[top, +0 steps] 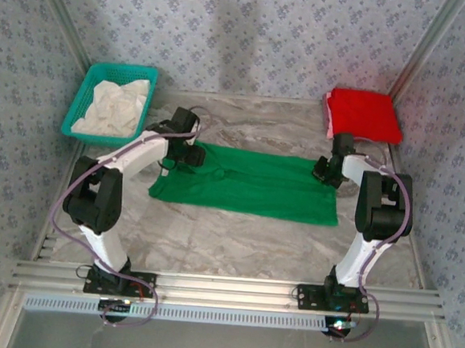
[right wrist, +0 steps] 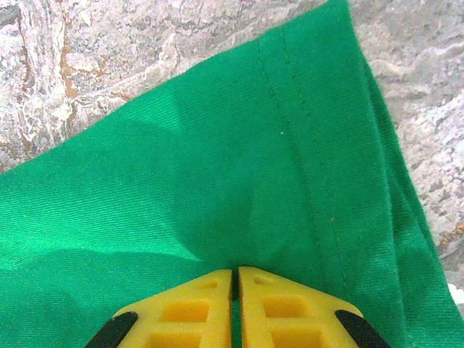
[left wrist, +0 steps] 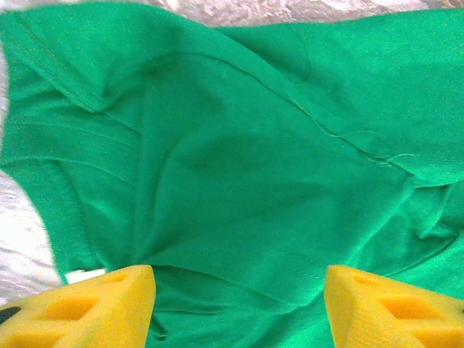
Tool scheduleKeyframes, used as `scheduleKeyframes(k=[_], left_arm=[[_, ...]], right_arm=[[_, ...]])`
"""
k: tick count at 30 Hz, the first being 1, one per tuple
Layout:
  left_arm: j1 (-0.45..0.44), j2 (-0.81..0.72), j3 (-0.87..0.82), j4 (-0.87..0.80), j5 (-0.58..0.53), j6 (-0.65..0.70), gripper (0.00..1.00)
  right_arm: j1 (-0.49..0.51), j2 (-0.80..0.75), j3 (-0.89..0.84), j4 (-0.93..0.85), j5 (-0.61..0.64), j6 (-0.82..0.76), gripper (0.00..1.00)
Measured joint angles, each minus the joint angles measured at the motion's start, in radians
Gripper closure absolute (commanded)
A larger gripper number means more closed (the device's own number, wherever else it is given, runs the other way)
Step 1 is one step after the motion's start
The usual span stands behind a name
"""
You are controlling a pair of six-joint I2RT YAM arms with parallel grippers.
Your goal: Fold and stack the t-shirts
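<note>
Green t-shirt [top: 244, 181]: lies flat as a long band across the middle of the desk [top: 235, 239], running left to right. Its narrow outline suggests the sides are already turned in (a judgement, not a certainty).
Red t-shirt [top: 363, 113]: folded into a square at the far right corner, well apart from the green one. That looks like the base of the stack.
Right tool [right wrist: 235, 279]: clenched on a pinch of green cloth at the shirt's right end, just beside the hem stitching, with its fingers pressed together.
Left tool [left wrist: 239, 290]: released. Its fingers stand wide apart over the shirt's left end with nothing between them, and wrinkled cloth lies below.
Step in hand: probably taking hold of the left end so one end can be carried over the other.
Doing it well: lower the left tool onto the very edge and catch every layer there — a bite on the top layer alone would peel the fold open. Both ends should be gripped before any lift, and the cloth kept lightly taut.
Risk: the wrinkles near the left end may be folded in, so draw them flat first.
Further out: a teal basket [top: 91, 82] holding white cloth [top: 113, 108] sits at the far left, clear of the fold path.
</note>
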Motion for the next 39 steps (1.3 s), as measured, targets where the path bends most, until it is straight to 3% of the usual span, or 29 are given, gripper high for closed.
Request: scheduleKeyframes(k=[5, 8, 11, 19, 22, 26, 28, 30, 39], left_arm=[[-0.065, -0.043, -0.137, 0.062, 0.008, -0.147, 0.34], [-0.095, -0.131, -0.259, 0.129, 0.013, -0.254, 0.24], [-0.097, -0.196, -0.349, 0.214, 0.018, -0.351, 0.23], [-0.071, -0.09, -0.342, 0.388, 0.029, -0.428, 0.24], [-0.071, -0.029, -0.301, 0.443, 0.045, -0.442, 0.35], [-0.071, 0.023, -0.251, 0.502, 0.077, -0.452, 0.73], [-0.071, 0.027, -0.24, 0.516, 0.085, -0.45, 0.82], [-0.069, 0.026, -0.227, 0.52, 0.092, -0.458, 0.98], [-0.067, -0.061, -0.224, 0.437, 0.101, -0.47, 1.0]], right_arm=[[0.0, 0.0, 0.0, 0.003, -0.006, 0.0, 0.87], [0.0, 0.0, 0.0, 0.003, -0.006, 0.0, 0.87], [0.0, 0.0, -0.001, 0.006, -0.01, 0.0, 0.87], [0.001, 0.0, -0.008, 0.024, -0.029, 0.0, 0.87], [-0.002, 0.0, -0.013, 0.034, -0.048, 0.0, 0.87], [-0.004, -0.003, -0.022, 0.046, -0.061, 0.0, 0.87], [-0.005, -0.005, -0.024, 0.047, -0.064, 0.0, 0.87], [-0.007, -0.008, -0.03, 0.05, -0.069, 0.0, 0.87], [-0.01, -0.016, -0.037, 0.05, -0.077, 0.0, 0.87]])
